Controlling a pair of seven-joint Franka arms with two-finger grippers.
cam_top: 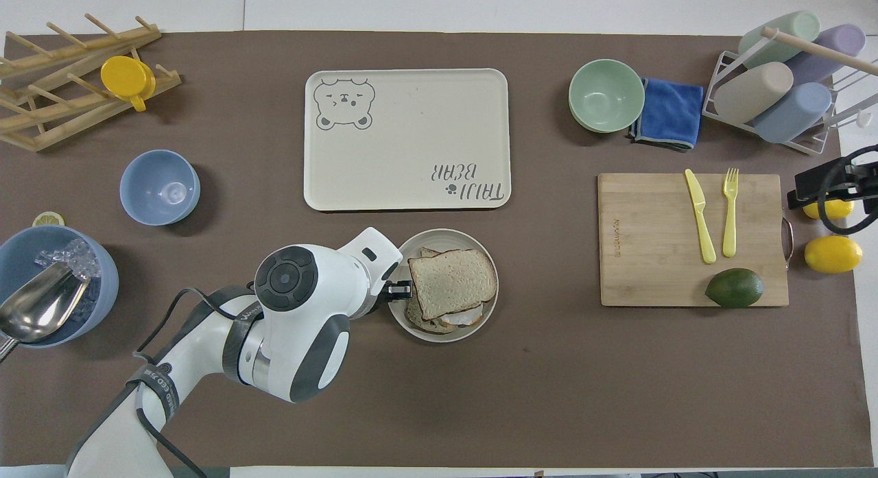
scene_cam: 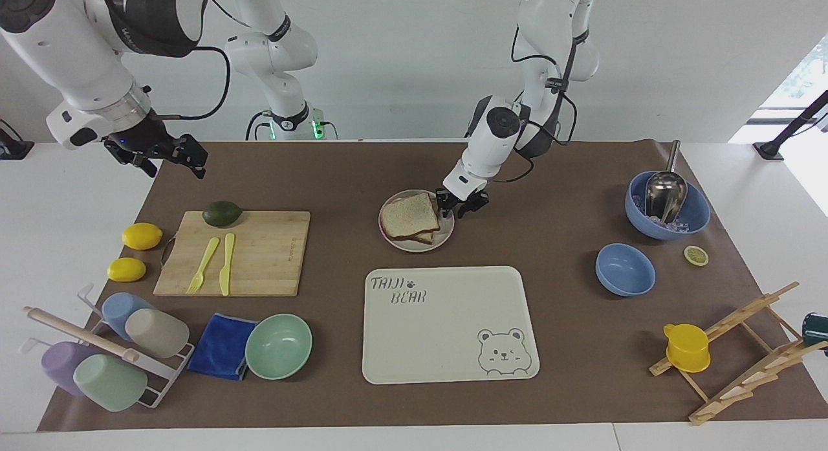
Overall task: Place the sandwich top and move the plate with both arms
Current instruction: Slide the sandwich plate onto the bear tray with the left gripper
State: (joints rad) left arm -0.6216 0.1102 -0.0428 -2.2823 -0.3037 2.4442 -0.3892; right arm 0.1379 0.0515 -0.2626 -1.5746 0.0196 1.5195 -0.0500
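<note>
The sandwich top (scene_cam: 409, 213) lies flat on a lower slice on the plate (scene_cam: 446, 239), in the middle of the table. It also shows in the overhead view (cam_top: 453, 281), where egg white peeks out under it on the plate (cam_top: 480, 320). My left gripper (scene_cam: 456, 208) is low at the plate's rim, on the side toward the left arm's end, fingers apart; its tip (cam_top: 401, 288) reaches just over the rim. My right gripper (scene_cam: 191, 156) is open and empty, up in the air over the table's edge at the right arm's end (cam_top: 813, 190).
The cream bear tray (scene_cam: 446, 321) lies just farther from the robots than the plate. A cutting board (scene_cam: 259, 257) with avocado, fork and knife, and two lemons (scene_cam: 141, 236) lie toward the right arm's end. Blue bowls (scene_cam: 624, 268) stand toward the left arm's end.
</note>
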